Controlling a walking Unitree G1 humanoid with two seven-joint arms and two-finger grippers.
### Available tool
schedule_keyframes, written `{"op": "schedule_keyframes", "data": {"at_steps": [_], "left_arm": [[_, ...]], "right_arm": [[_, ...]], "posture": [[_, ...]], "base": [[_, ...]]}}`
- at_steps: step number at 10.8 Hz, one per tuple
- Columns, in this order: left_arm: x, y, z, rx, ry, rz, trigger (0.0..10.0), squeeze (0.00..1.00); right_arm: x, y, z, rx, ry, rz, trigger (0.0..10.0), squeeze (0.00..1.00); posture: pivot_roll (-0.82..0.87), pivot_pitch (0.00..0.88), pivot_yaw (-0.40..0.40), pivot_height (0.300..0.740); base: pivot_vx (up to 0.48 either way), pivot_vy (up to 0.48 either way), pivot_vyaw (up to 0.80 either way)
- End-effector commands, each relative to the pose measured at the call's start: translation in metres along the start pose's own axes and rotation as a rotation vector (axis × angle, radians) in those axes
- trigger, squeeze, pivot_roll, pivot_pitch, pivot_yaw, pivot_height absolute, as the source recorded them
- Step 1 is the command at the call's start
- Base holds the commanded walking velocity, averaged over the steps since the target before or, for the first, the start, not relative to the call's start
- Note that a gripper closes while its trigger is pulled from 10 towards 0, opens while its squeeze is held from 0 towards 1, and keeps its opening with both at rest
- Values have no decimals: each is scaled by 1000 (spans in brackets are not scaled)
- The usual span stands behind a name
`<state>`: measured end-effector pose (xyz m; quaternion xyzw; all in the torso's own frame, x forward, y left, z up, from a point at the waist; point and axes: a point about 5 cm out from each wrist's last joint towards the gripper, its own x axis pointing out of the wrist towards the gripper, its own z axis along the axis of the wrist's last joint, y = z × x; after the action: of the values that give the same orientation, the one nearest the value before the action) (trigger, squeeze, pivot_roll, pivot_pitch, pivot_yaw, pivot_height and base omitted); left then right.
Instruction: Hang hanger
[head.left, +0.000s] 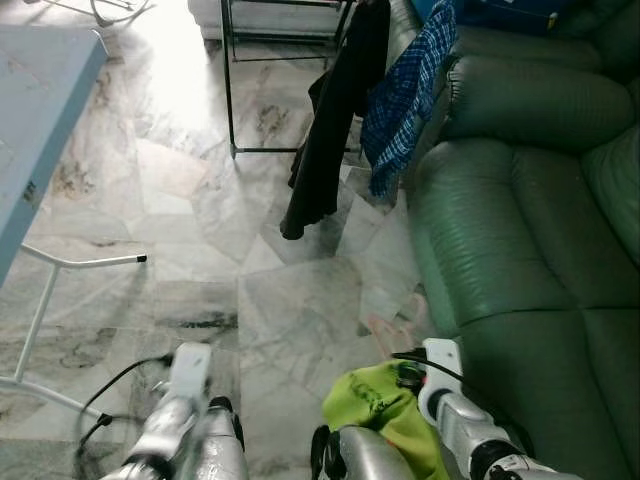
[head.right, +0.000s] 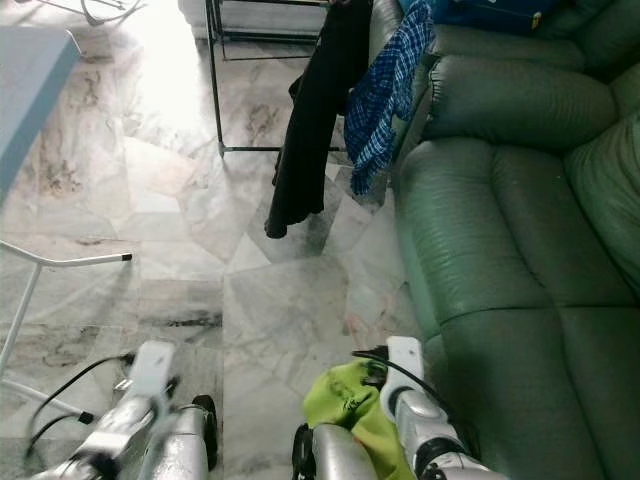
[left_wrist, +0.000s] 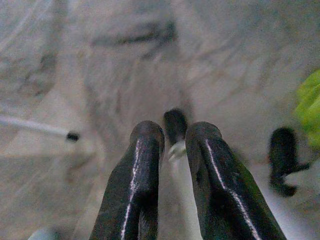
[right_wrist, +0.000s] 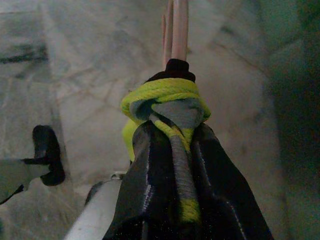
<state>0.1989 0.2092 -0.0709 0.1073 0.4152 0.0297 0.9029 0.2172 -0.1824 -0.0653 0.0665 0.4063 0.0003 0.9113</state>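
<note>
My right gripper (right_wrist: 172, 125) is shut on a pink hanger (right_wrist: 175, 30) that carries a lime-green garment (head.left: 385, 410) with a grey collar (right_wrist: 180, 112). It is held low over the marble floor, close to my body, beside the sofa's front. The fingers clamp the garment's neck, and the hanger's stems stick out past them. My left gripper (left_wrist: 172, 137) hangs over the floor with its fingers close together and nothing between them. Further ahead stands a black clothes rack (head.left: 228, 80) with a black garment (head.left: 325, 130) and a blue plaid shirt (head.left: 405, 90) hanging on it.
A green leather sofa (head.left: 530, 250) runs along the right side. A light blue table (head.left: 40, 110) on white legs (head.left: 40, 310) stands on the left. A black cable (head.left: 110, 390) loops out from my left wrist (head.left: 185, 400). Open marble floor (head.left: 200, 220) leads toward the rack.
</note>
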Motion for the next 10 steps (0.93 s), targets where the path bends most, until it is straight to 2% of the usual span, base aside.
{"op": "schedule_keyframes", "data": {"at_steps": [1, 3, 5, 8, 9, 10], "left_arm": [[-3, 2, -14, -2, 41, 24, 10000, 0], [-4, 14, -17, 4, 45, 63, 10000, 0], [-3, 31, -11, 20, 32, 95, 10000, 0], [0, 43, 7, 59, -16, 107, 10000, 0], [2, 45, 15, 72, -34, 104, 10000, 0], [3, 44, 22, 78, -47, 95, 10000, 0]], "right_arm": [[-3, -13, -5, 36, 20, -36, 10000, 0], [-5, -16, -10, 53, 32, -52, 10000, 0], [-4, -9, -17, 84, 45, -56, 10000, 0], [-2, 2, -18, 170, 35, -47, 10000, 0], [-1, 6, -14, 176, 23, -37, 10000, 0], [2, 12, -5, 122, -3, -16, 10000, 0]], "posture": [[61, 232, -157, 740], [76, 232, -131, 740], [110, 235, -67, 740], [107, 210, -6, 740], [109, 192, 5, 740], [107, 179, 8, 740]], "base": [[0, 0, 0], [0, 0, 0], [0, 0, 0], [0, 0, 0], [0, 0, 0], [0, 0, 0]]}}
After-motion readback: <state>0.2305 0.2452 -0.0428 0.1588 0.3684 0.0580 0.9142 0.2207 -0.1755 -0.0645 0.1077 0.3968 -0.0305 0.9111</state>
